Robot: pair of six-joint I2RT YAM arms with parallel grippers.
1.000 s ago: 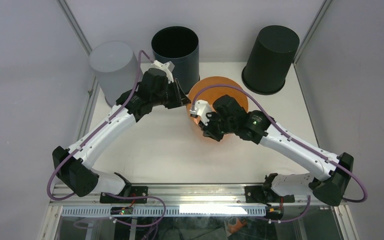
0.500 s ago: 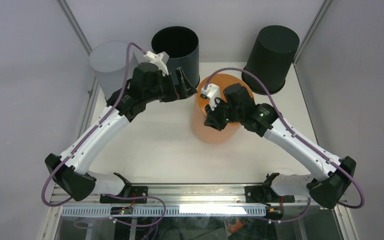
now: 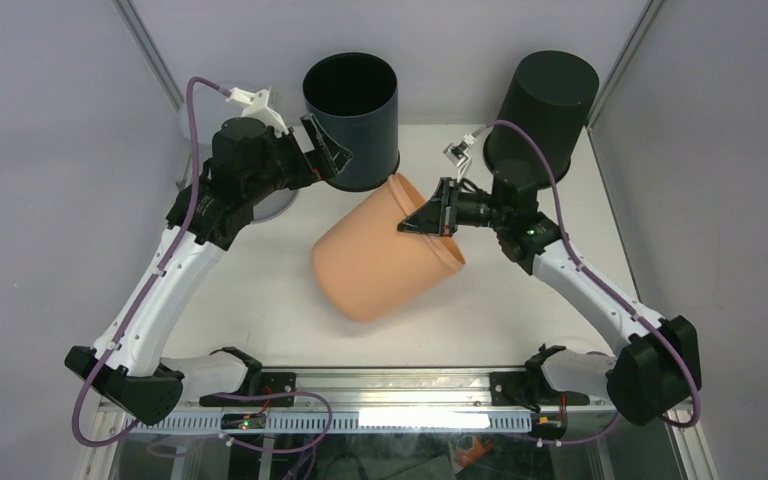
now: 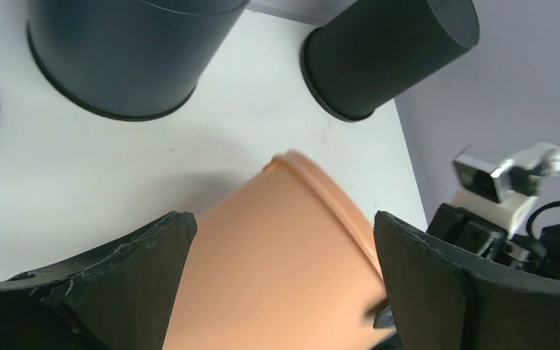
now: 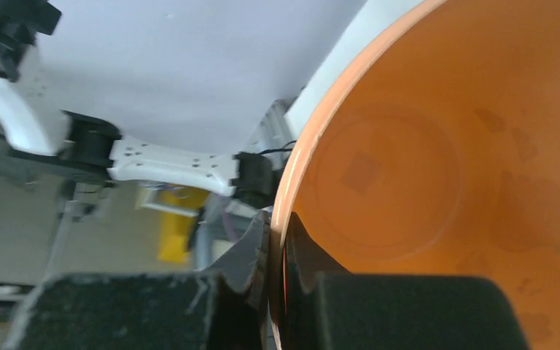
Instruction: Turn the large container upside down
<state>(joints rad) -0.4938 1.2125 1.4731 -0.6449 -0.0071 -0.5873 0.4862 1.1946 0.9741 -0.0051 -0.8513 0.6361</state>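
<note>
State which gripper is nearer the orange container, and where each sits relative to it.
Right. The right gripper pinches the rim of the orange container, one jaw inside, one outside. The left gripper hangs open off its far-left side, not touching.

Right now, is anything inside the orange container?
Nothing visible: the right wrist view shows only the bare inner wall and base of the orange container. The right end effector, pinching the rim, covers a lower strip.
</note>
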